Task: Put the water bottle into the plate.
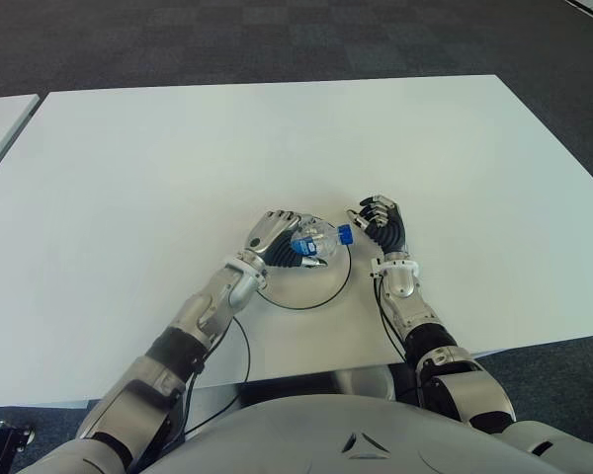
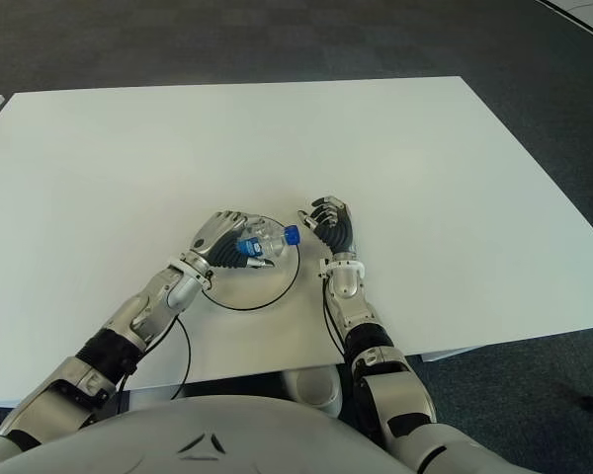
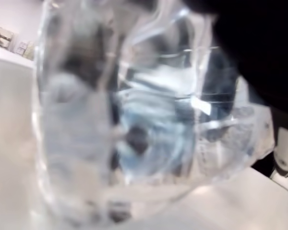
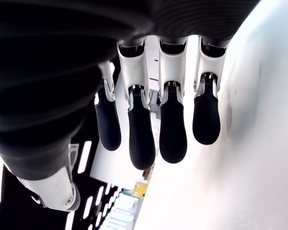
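A clear water bottle (image 1: 314, 240) with a blue cap (image 1: 344, 234) is held lying on its side over the white plate (image 1: 321, 284), which has a dark rim. My left hand (image 1: 277, 240) is shut on the bottle's body, and the left wrist view is filled by the clear plastic (image 3: 149, 120). Whether the bottle touches the plate I cannot tell. My right hand (image 1: 379, 223) shows just right of the cap and the plate's rim, with its fingers (image 4: 158, 124) relaxed and nothing in them.
The white table (image 1: 277, 138) stretches wide behind and to both sides of the plate. Its front edge runs close to my body. A second white table (image 1: 0, 118) shows at the far left, and dark carpet (image 1: 277, 39) lies beyond.
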`<state>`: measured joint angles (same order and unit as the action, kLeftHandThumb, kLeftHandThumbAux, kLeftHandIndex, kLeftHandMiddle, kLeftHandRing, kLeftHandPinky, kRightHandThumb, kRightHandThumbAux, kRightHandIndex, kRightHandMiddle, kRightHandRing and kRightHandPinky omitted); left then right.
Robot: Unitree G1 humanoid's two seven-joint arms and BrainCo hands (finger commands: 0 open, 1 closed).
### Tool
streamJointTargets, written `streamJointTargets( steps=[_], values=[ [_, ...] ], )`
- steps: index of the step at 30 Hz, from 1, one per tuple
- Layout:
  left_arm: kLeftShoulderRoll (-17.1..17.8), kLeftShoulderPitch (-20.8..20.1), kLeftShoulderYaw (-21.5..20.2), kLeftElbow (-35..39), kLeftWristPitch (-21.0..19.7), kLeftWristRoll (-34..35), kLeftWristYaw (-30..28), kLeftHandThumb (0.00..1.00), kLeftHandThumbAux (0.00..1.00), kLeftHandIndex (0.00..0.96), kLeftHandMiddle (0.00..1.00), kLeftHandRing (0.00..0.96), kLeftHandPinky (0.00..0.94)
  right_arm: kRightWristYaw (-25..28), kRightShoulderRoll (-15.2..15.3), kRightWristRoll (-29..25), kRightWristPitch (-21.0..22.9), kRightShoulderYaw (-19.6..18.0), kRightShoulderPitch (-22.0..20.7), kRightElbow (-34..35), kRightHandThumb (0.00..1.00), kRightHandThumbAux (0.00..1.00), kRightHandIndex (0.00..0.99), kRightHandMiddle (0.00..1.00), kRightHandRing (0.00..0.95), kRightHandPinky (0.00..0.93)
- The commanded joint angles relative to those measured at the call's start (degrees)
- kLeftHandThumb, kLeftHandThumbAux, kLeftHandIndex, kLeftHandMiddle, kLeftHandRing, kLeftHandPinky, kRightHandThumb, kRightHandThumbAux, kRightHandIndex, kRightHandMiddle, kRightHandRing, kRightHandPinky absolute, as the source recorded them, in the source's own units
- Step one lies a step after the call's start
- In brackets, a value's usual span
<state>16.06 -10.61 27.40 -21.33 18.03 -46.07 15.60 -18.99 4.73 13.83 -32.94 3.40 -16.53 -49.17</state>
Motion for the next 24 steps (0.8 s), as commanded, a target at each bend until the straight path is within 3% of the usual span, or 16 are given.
streamJointTargets(
  steps=[1,11,19,24],
  values=[
    [0.4,-0.1,2.1,-3.7,-0.9,-2.7,1.5,0.851,0.670,0.396,0.535,0.863,0.837,0.0,-0.3,-0.2,-0.2,-0.2,0.5,-1.1,0.707,0.728,0.431,0.601,0.616,0.618],
    [0.6,-1.0,3.9,-5.3,-4.2,-8.1,9.3,0.851,0.668,0.402,0.544,0.846,0.827,0.0,-0.1,-0.1,-0.4,-0.2,0.5,-1.1,0.707,0.727,0.432,0.605,0.617,0.624],
    [0.0,-1.3,3.1,-7.2,-5.0,-6.6,11.3,0.848,0.661,0.413,0.576,0.746,0.712,0.4,0.1,-0.1,-0.1,0.0,0.5,-0.7,0.707,0.728,0.432,0.602,0.619,0.628],
    [-0.3,-1.4,2.9,-7.8,-5.2,-5.7,11.3,0.839,0.667,0.409,0.510,0.557,0.549,0.3,0.2,-0.1,0.0,-0.1,0.5,-0.8,0.707,0.728,0.431,0.599,0.616,0.624]
  ],
)
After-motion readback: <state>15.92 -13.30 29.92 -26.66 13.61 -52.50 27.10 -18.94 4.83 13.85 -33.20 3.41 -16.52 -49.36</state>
